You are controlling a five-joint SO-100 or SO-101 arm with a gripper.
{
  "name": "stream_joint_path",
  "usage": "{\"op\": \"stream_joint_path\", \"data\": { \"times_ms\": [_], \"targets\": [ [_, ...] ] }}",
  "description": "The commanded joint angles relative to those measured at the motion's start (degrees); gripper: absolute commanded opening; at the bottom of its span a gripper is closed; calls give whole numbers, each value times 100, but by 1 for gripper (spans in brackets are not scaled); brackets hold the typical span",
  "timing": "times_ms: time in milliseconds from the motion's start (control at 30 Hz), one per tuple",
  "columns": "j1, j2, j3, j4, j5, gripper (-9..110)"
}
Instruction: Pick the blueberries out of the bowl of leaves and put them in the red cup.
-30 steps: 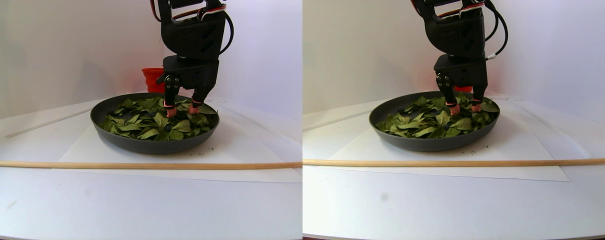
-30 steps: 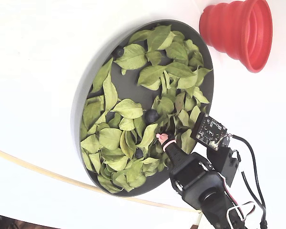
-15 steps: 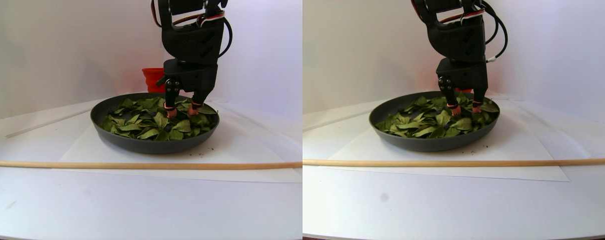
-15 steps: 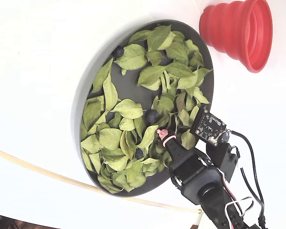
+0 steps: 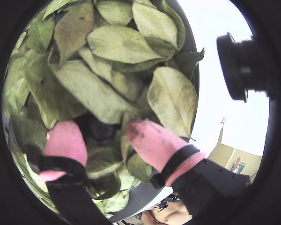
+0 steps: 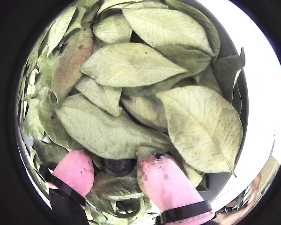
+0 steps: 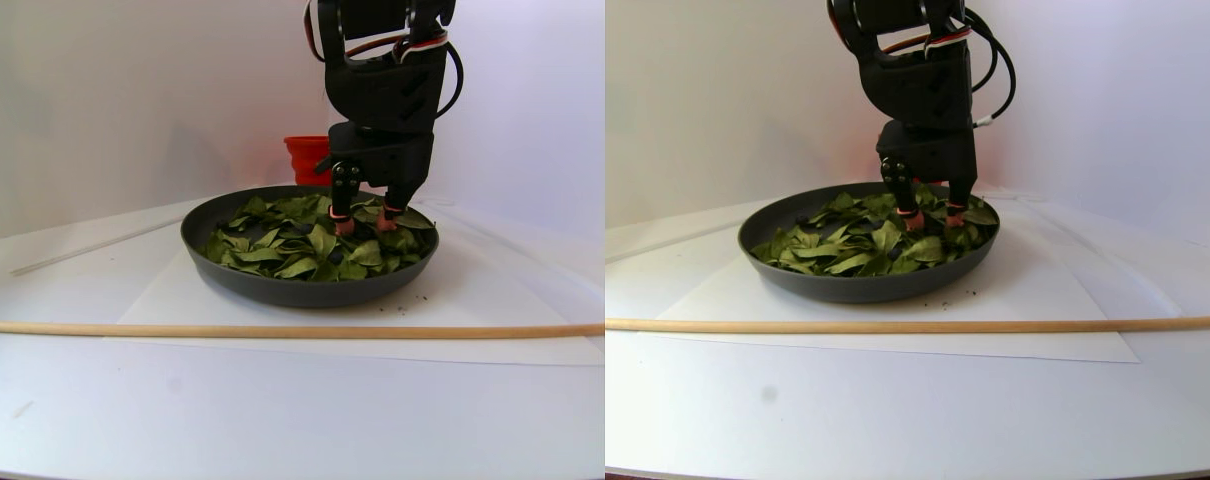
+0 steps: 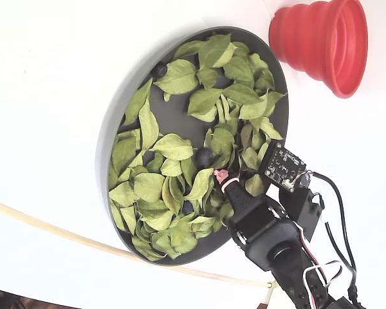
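The dark grey bowl (image 8: 107, 151) (image 7: 295, 290) holds many light green leaves (image 8: 174, 147) (image 6: 131, 70). Blueberries show in the fixed view near the far rim (image 8: 159, 69), mid-bowl (image 8: 204, 156) and lower down (image 8: 188, 206). My gripper (image 6: 117, 161) (image 5: 103, 136) (image 7: 364, 224) is open, its pink fingertips (image 8: 220, 174) down among the leaves. Both wrist views show a dark blueberry (image 6: 118, 167) (image 5: 98, 129) lying between the tips, with a small gap on each side. The red cup (image 8: 325, 42) (image 7: 305, 155) stands beyond the bowl.
A long wooden stick (image 7: 265, 330) (image 8: 51, 232) lies across the table in front of the bowl. A white paper sheet (image 7: 195, 305) lies under the bowl. The wrist camera board (image 8: 283, 168) and cables hang over the bowl's right side.
The gripper has shifted a little across the bowl towards the cup side, its fingertips still low in the leaves. The berries seen from above have not moved.
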Motion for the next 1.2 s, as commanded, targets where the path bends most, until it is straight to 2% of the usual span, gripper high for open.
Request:
{"op": "stream_joint_path", "data": {
  "times_ms": [0, 1167],
  "targets": [
    [105, 53, -158, -167, -44, 19],
    [193, -448, 167, -782, 9, 19]
  ]
}}
